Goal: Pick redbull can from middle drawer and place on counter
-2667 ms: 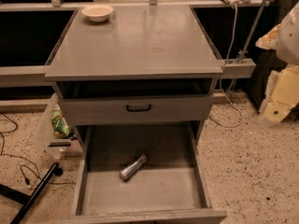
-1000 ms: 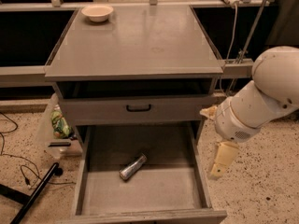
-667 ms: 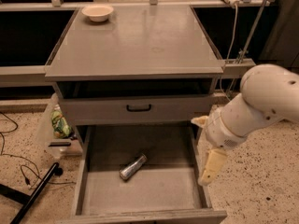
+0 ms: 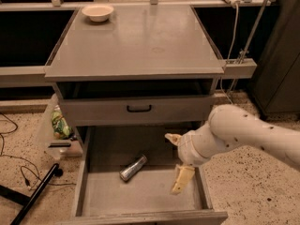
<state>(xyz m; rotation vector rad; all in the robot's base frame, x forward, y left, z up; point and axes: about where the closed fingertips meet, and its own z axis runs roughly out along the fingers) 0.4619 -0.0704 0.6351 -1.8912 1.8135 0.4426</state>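
Counter (image 4: pixel 140 46): grey top, cream bowl (image 4: pixel 98 12) at far-left corner. Middle drawer (image 4: pixel 140 196) stands pulled out, below shut drawer front (image 4: pixel 93 111) w/ black handle. White arm (image 4: pixel 243 132) enters from right. Gripper (image 4: pixel 171 163) over drawer's right side, fingers spread wide, gripping nothing (one up-left, other down). Redbull can (image 4: pixel 133 168) on its side on drawer floor, left of gripper, apart.
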